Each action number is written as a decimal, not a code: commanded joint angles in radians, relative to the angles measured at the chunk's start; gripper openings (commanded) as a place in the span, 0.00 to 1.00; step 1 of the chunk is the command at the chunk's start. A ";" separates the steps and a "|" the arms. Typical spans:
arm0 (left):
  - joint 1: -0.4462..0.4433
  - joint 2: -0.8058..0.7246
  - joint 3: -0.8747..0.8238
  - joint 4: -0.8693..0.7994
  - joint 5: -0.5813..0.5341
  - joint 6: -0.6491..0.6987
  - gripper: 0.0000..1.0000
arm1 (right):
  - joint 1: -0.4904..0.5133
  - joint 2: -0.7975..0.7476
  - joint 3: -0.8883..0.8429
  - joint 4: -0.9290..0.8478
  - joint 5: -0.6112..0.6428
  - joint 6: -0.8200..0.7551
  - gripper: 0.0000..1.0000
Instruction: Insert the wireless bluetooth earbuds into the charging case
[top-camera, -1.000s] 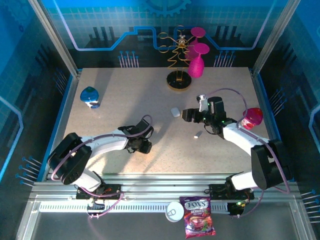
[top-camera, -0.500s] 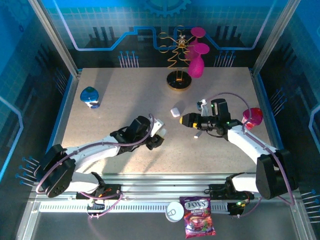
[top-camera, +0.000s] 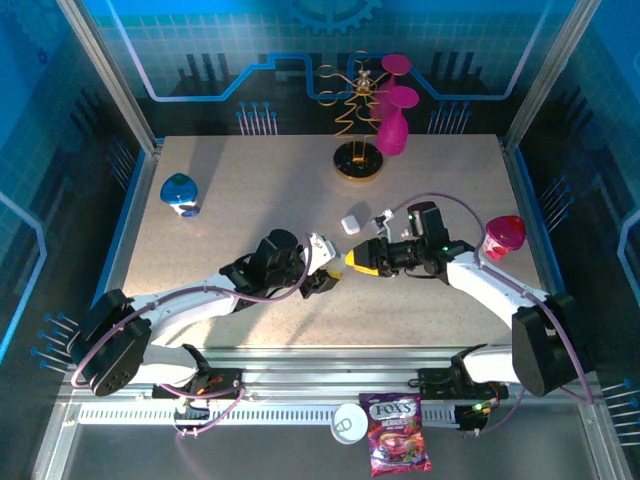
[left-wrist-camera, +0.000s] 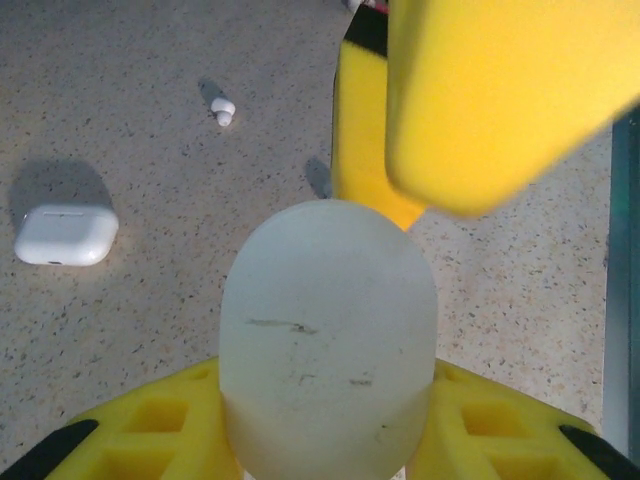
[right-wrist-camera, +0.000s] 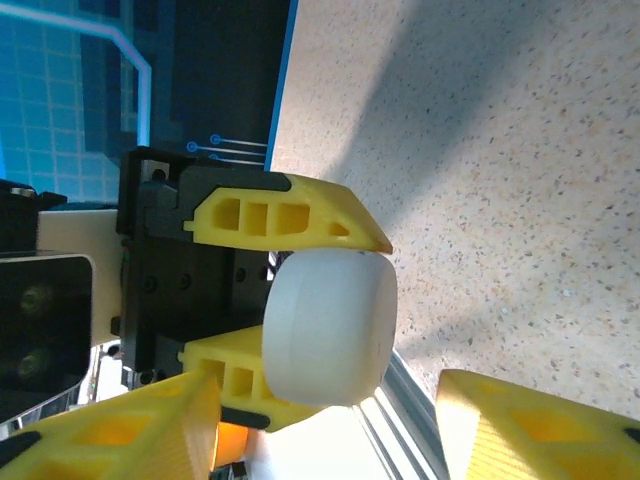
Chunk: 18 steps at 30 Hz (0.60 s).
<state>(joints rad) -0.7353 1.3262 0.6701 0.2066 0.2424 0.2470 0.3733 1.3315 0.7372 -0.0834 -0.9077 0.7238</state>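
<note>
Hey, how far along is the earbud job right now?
Done: the left fingers grip the charging case. In hand: the open right fingers hover at its far end. Left: one earbud lies loose on the table and has yet to go in.

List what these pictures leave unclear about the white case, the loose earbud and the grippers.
- Left wrist view: the white case, held by the left gripper, is cut off by the bottom edge.
- Left wrist view: one right gripper finger is blurred, too near the lens.
- Left wrist view: the earbud is too small for detail.
- Right wrist view: the left gripper's fingers cover two sides of that case.
</note>
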 joint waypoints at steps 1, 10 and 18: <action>-0.008 -0.037 -0.010 0.030 0.047 0.038 0.33 | 0.020 0.034 -0.005 0.030 -0.038 0.021 0.52; -0.007 -0.059 -0.025 0.034 0.051 0.064 0.34 | 0.025 0.048 0.000 0.037 -0.034 0.022 0.25; -0.006 -0.118 -0.104 0.214 0.012 0.031 0.75 | -0.016 -0.004 -0.038 0.173 -0.092 0.134 0.20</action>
<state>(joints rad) -0.7361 1.2526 0.6048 0.2878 0.2520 0.2817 0.3794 1.3678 0.7265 -0.0044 -0.9558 0.7788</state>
